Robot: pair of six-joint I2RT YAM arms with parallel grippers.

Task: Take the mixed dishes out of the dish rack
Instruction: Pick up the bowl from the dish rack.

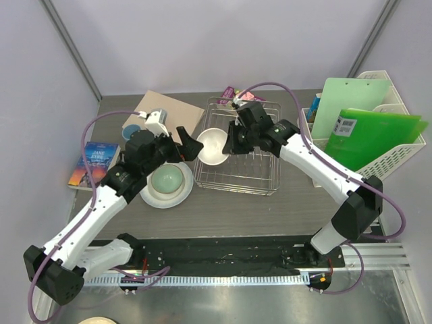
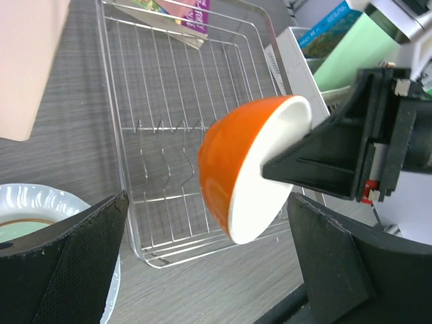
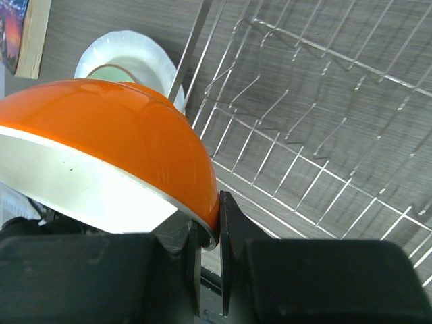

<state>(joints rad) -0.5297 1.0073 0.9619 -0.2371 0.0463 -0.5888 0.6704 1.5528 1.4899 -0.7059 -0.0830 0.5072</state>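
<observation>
Right claw (image 3: 208,233) pinches the glossy orange bowl (image 3: 101,128) by its rim (over the thin-wire dish rack (image 3: 324,135)); left claw (image 1: 187,144) gapes.

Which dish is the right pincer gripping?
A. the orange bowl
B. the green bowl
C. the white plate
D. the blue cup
A: the right pincer is clamped on the rim of the orange bowl, holding it tilted over the rack, while the green bowl sits on the plate beside the rack.
</observation>
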